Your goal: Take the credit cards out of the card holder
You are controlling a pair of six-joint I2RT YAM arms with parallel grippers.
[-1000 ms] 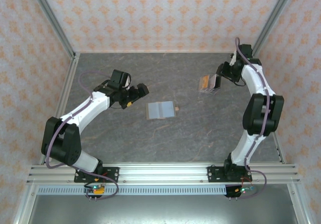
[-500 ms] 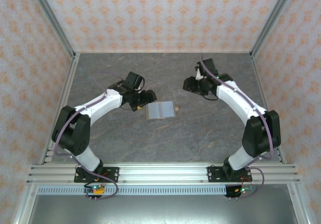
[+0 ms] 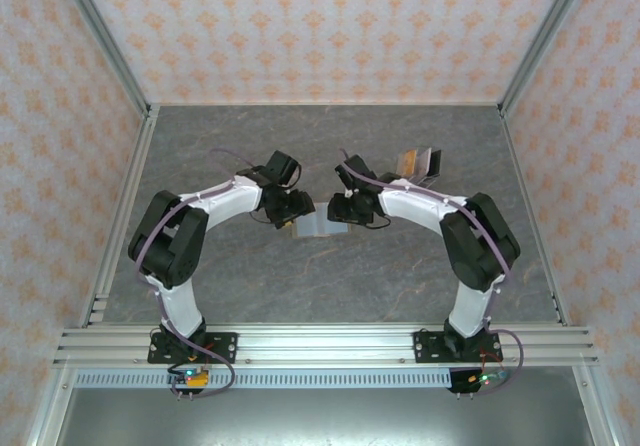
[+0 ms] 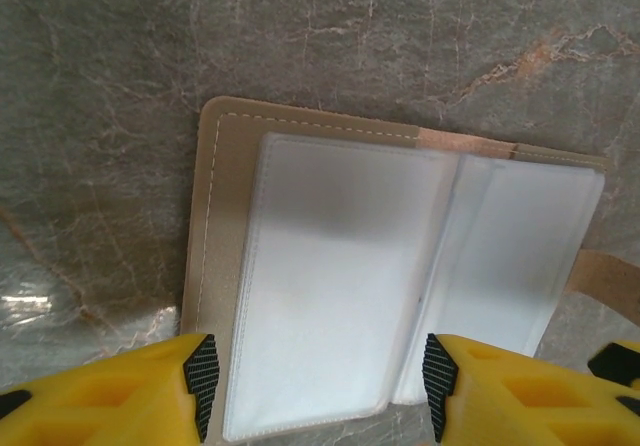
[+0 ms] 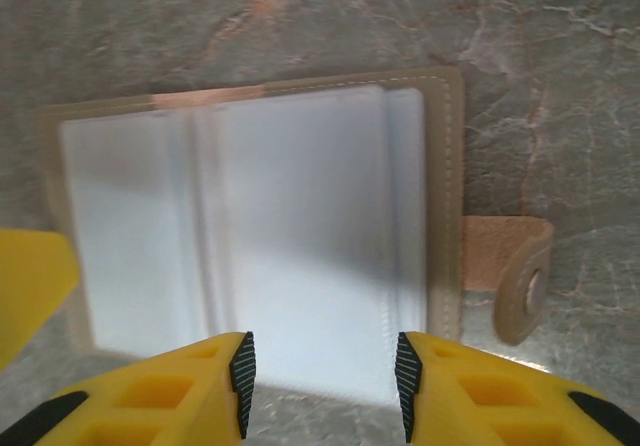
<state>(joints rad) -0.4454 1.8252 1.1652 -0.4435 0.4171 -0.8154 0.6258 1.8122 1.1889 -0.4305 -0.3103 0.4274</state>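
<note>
Open holder point(image 3: 316, 228) on desk point(image 3: 250, 296) — left end effector point(image 4: 316, 384), right end effector point(image 5: 322, 371) part-open above; top view adds cards point(image 3: 417, 162).

White left arm point(image 3: 215, 204) and right arm point(image 3: 415, 204), black joints, lilac cables point(image 3: 232, 153), yellow fingers point(image 4: 110, 391), black ribbed pads point(image 4: 203, 381).

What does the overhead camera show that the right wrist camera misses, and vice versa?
From above: the left arm and right arm meeting mid-table, and a small pile, likely cards, farther back. From the right wrist: clear plastic sleeves and the strap's snap, close up, with the right gripper open. Both: the card holder lying open on the table.
</note>
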